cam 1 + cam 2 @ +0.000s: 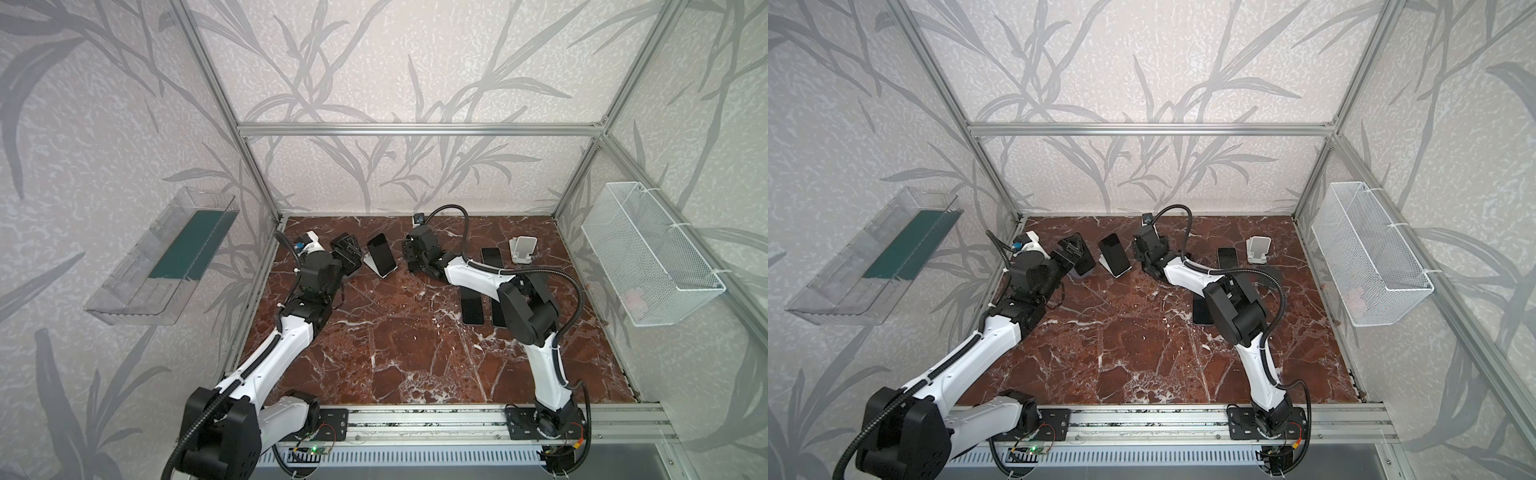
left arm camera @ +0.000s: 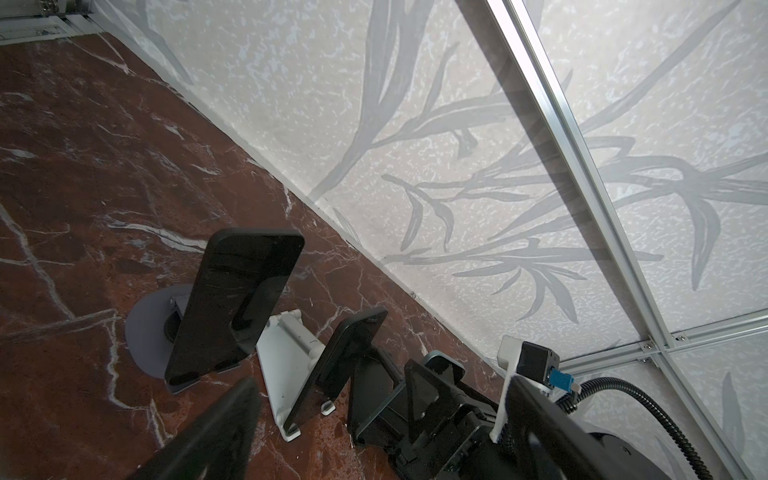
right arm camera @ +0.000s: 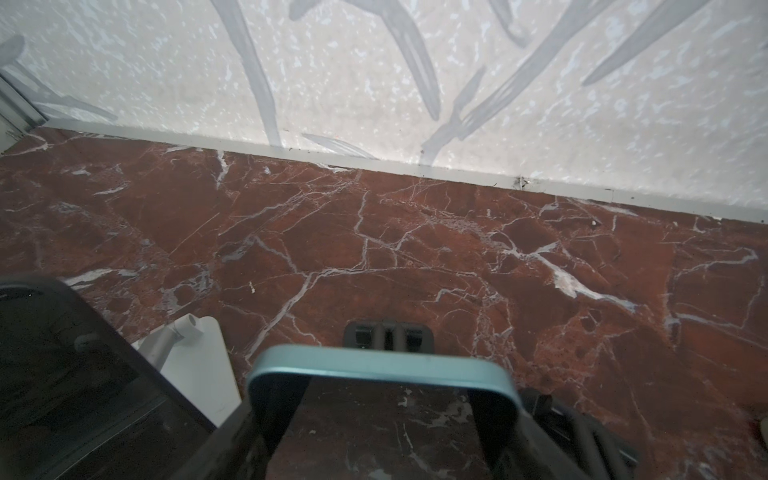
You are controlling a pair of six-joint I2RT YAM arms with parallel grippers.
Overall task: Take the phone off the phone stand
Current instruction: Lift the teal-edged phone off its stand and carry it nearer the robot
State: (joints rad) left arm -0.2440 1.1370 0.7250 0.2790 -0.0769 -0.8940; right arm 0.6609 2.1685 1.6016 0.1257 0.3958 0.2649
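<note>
Landmark: white stand (image 2: 276, 374), toward the back of the tabletop (image 1: 395, 353).

Nearest me, right of the white stand: a flat phone (image 1: 471, 305). A second flat phone (image 1: 497, 319) lies beside it, partly under my right arm.

Level with the white stand: a black phone (image 1: 381, 253) leans on it, tilted back, lower edge in the lip. Just left of it, a grey round stand (image 2: 143, 328) carries another black phone (image 2: 232, 299), also tilted.

My left pincer (image 1: 349, 249) hangs left of the white stand, close by the grey round stand. It is released, fingers spread wide, nothing between them.

My right pincer (image 1: 411, 249) hangs just right of the white stand, apart from the black phone. A teal-rimmed phone (image 3: 374, 365) sits at its jaws. Clenched on it or not, I cannot tell.

Farther right: a third flat phone (image 1: 492, 257), then a small white stand (image 1: 523, 248).
</note>
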